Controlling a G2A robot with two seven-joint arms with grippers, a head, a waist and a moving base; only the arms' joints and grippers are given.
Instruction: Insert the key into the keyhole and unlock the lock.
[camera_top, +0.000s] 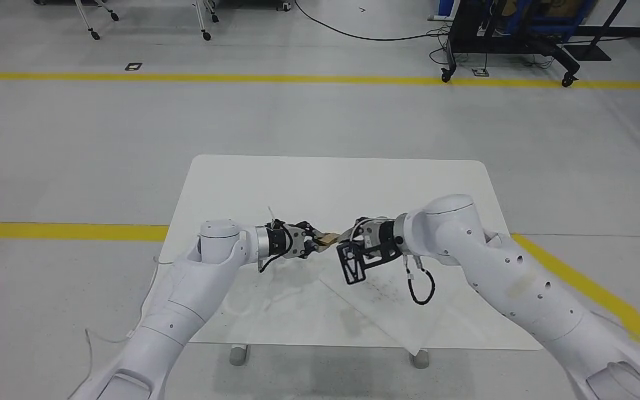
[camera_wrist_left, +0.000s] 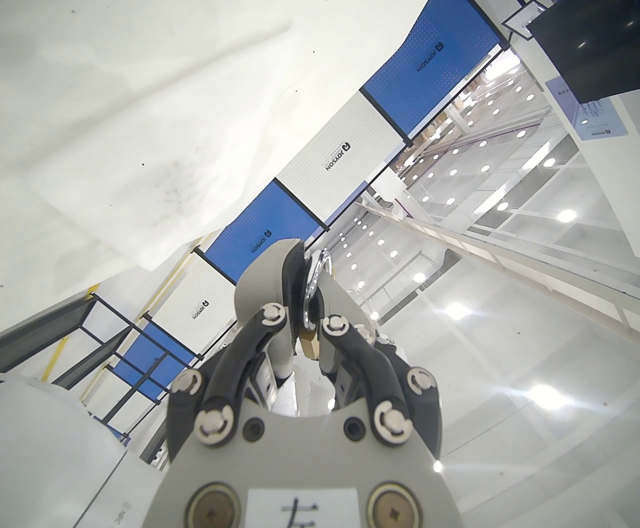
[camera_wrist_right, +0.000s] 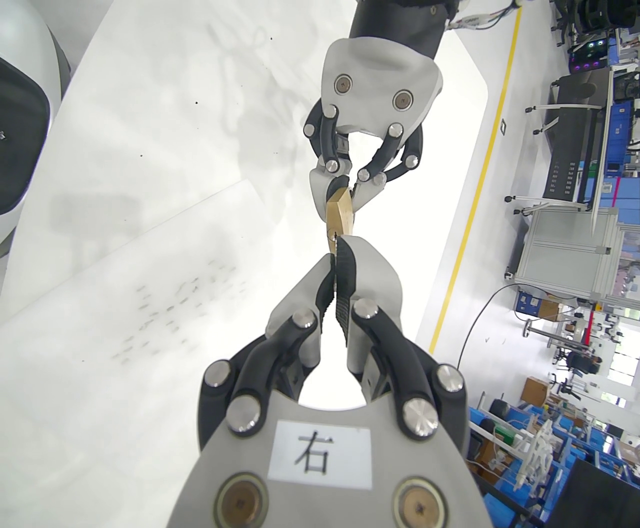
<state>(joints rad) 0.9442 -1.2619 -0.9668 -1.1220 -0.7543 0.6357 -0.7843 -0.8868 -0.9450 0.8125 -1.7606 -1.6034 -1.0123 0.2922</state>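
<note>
My right pincer (camera_wrist_right: 336, 252) is pinched shut, its tips touching the near end of a brass lock (camera_wrist_right: 339, 215). Just beyond, my left pincer (camera_wrist_right: 344, 192) grips the lock's far end, clamped around its silver shackle (camera_wrist_left: 317, 274). The 2 pincers meet tip to tip in the air above the white table (camera_top: 300, 180).

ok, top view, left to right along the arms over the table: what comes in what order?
left arm → left hand → brass lock → right hand → right arm
</note>
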